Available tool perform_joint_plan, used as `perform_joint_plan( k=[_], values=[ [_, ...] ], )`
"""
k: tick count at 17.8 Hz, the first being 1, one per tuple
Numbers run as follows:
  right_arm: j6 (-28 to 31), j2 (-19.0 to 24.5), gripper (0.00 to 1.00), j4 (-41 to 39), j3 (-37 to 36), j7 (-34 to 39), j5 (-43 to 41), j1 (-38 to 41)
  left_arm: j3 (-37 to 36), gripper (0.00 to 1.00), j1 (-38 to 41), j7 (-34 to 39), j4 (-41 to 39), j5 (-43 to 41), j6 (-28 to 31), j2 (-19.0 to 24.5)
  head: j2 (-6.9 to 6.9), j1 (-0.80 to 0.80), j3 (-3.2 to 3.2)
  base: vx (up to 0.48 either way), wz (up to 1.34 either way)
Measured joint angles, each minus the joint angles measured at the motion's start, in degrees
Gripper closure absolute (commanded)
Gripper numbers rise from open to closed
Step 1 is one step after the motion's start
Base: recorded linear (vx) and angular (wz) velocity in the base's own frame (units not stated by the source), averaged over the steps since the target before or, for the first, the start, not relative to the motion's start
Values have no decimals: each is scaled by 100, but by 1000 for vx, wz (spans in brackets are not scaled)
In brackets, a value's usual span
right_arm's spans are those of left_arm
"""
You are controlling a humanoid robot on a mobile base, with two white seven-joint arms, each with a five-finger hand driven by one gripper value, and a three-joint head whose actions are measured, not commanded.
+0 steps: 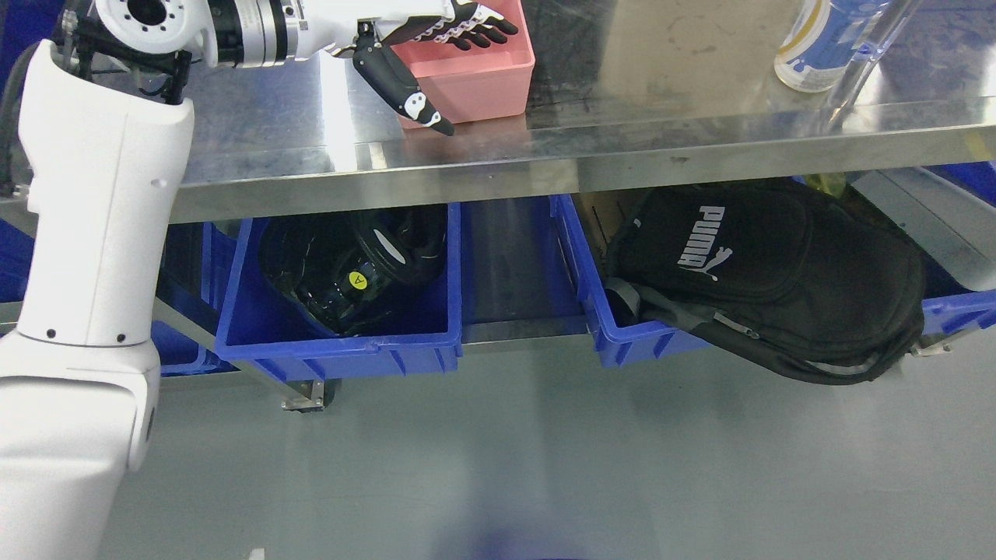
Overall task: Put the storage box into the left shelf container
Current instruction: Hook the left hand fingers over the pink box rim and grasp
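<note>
The pink storage box [486, 85] stands on the steel table top [661, 101], at its upper left. My left hand [459, 74] reaches in from the left over the box. Its black fingers [475, 31] stretch out over the box's hollow, and the thumb [401, 89] hangs down outside the near left corner. The fingers are spread and are not closed on the wall. On the shelf under the table, the left blue container [342, 350] holds dark plastic-wrapped items [354, 272]. My right arm does not show.
A second blue bin [615, 342] on the lower shelf at the right holds a black backpack [770, 272] that spills over its front. A blue and white can [817, 39] stands at the table's back right. Grey floor [545, 467] lies in front.
</note>
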Motion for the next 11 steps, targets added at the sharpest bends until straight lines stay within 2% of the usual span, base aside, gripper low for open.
perform_joint_plan(
  k=[8,11],
  values=[
    [-3,0,0,0,0,-1,0,0,-177,20,-140,-248,118,-41,2,177,0,0,0,0,0],
    [-3,0,0,0,0,-1,0,0,-234,37,-149,-249,233,-161,26,123,0,0,0,0,0]
  ],
)
